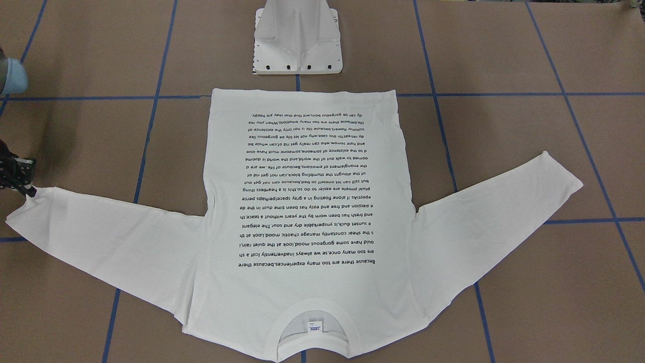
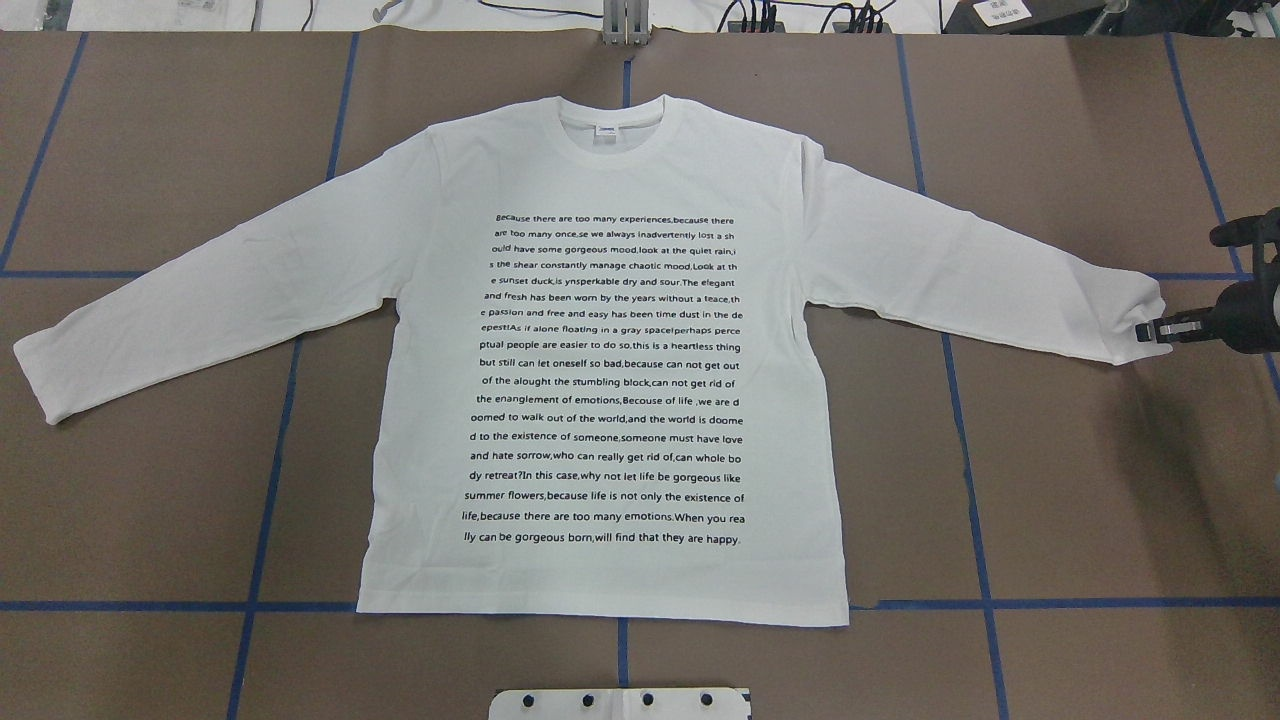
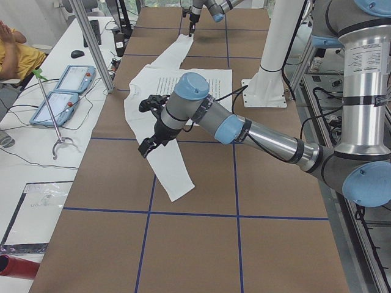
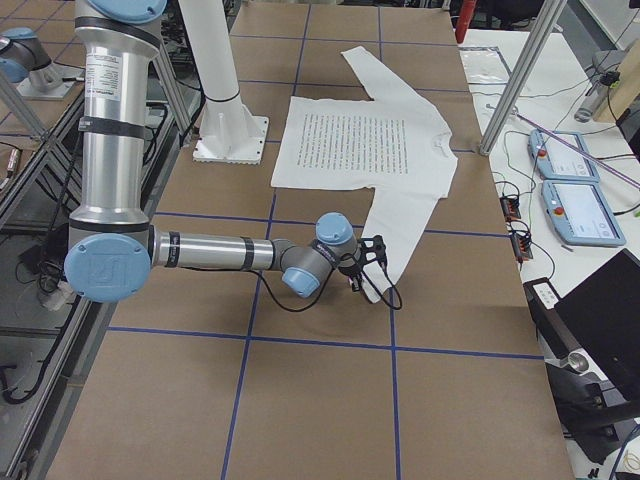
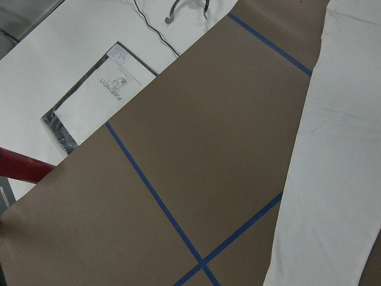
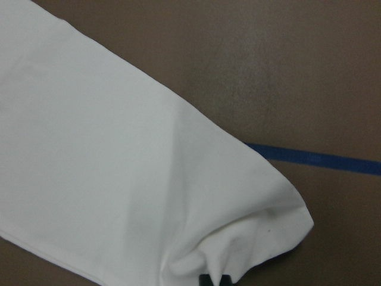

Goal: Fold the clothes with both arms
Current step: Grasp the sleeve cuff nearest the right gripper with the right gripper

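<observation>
The white long-sleeved T-shirt (image 2: pixel 610 380) lies flat on the brown table, printed text up, collar at the far side and both sleeves spread out. In the overhead view my right gripper (image 2: pixel 1147 331) sits at the cuff of the sleeve on the right. In the right wrist view the cuff bunches up into its fingertips (image 6: pixel 214 279), so it is shut on the cuff. The front-facing view shows the right gripper (image 1: pixel 31 190) at that same cuff. My left gripper (image 3: pixel 148 145) hovers above the other sleeve (image 3: pixel 171 171); I cannot tell whether it is open or shut.
The white pedestal base (image 1: pixel 297 40) stands at the shirt's hem side. Blue tape lines (image 2: pixel 620 605) grid the table. Beyond the far edge stand two teach pendants (image 3: pixel 64 91), a bagged sheet (image 5: pixel 98 98) and a red tube (image 5: pixel 21 167). A person (image 3: pixel 15 55) sits there.
</observation>
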